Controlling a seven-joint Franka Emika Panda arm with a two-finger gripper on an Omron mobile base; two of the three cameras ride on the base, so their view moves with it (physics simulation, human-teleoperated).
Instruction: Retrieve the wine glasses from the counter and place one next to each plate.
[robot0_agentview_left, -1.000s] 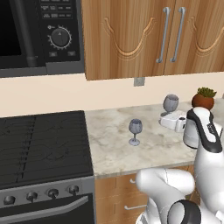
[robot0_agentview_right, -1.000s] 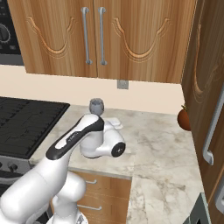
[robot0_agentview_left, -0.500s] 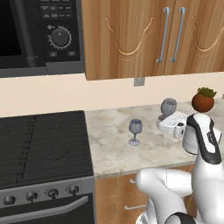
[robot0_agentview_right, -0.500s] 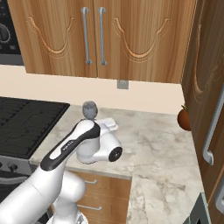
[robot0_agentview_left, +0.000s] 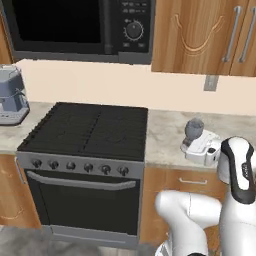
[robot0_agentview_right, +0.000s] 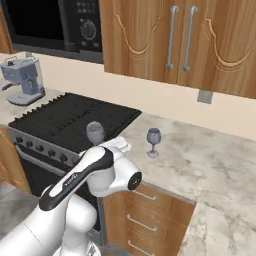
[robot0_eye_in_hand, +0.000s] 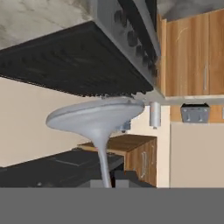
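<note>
My gripper (robot0_agentview_right: 107, 145) is shut on the stem of one wine glass (robot0_agentview_right: 95, 132), holding it upright above the stove's right front corner. The left base view shows this glass (robot0_agentview_left: 194, 129) just above the white hand, over the counter (robot0_agentview_left: 167, 137). In the hand view its thin stem (robot0_eye_in_hand: 104, 164) rises from between the fingertips (robot0_eye_in_hand: 107, 178) to a wide grey flare. The other wine glass (robot0_agentview_right: 153, 141) stands on the beige marble counter (robot0_agentview_right: 200, 165), to the right of the hand. The plates are out of view.
A black stove (robot0_agentview_left: 90, 130) with a row of knobs sits left of the counter, under a black microwave (robot0_agentview_left: 75, 25). A grey coffee machine (robot0_agentview_right: 24, 80) stands at the far left. Wooden wall cabinets (robot0_agentview_right: 180, 40) hang above, and drawers (robot0_agentview_right: 150, 215) lie below the counter.
The whole picture has shifted: the base has moved, bringing the stove and coffee machine into view. The gripper still holds the same glass. The other glass stays on the counter.
</note>
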